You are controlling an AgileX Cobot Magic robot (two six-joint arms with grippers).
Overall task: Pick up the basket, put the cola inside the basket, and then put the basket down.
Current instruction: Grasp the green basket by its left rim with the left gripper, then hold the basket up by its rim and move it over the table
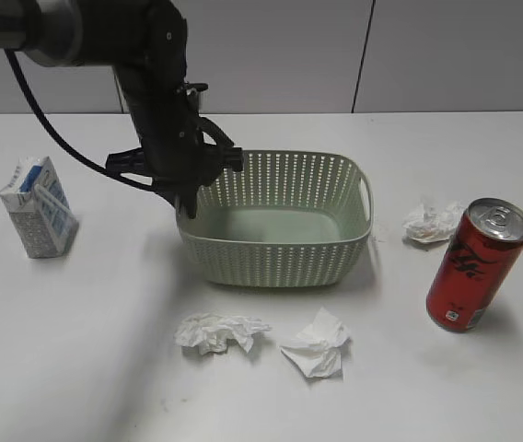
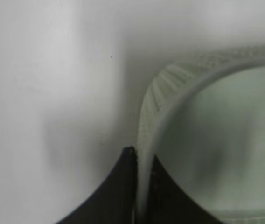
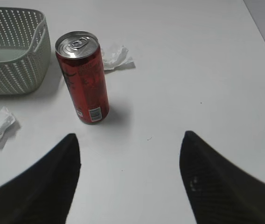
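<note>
The pale sage-green basket [image 1: 284, 241] stands in the middle of the white table. My left gripper [image 1: 188, 204] is shut on the basket's left rim; in the left wrist view the rim [image 2: 149, 112] runs between the two black fingers [image 2: 142, 156]. The red cola can [image 1: 476, 263] stands upright at the right, apart from the basket. In the right wrist view the cola [image 3: 82, 77] stands ahead and left of my right gripper [image 3: 130, 140], which is open and empty above the table. The basket's end [image 3: 16, 56] shows at the top left there.
A white-and-blue carton [image 1: 39, 206] stands at the left. Crumpled tissues lie in front of the basket [image 1: 220, 331] [image 1: 319, 344] and one beside the cola [image 1: 432, 221]. The table's right edge [image 3: 263, 37] shows in the right wrist view.
</note>
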